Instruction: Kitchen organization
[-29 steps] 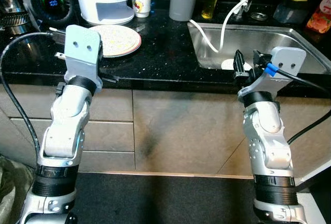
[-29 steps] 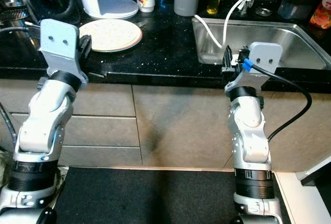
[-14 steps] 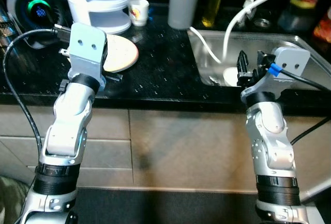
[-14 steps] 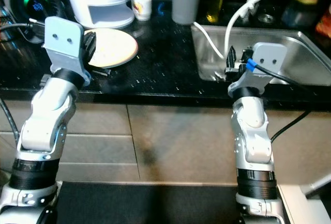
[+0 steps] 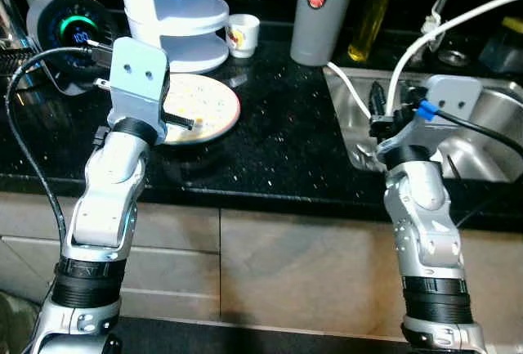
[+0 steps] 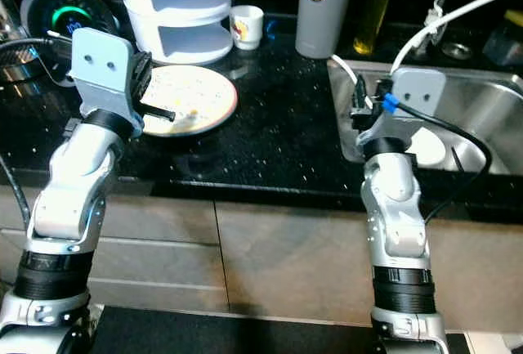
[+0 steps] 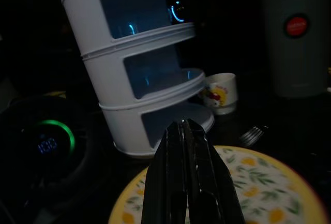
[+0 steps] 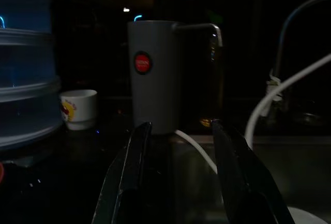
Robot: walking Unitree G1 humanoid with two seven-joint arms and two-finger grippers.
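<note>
Hovering your left gripper, fingers together, over the round floral-patterned plate, your right gripper, fingers apart, above the steel sink.

I see a black counter across the middle of the frame. At the upper left sits a round black gadget with a green glowing ring. At the upper right, 1 white hose curves over a steel sink. Tan cabinet doors fill the bottom.
</note>
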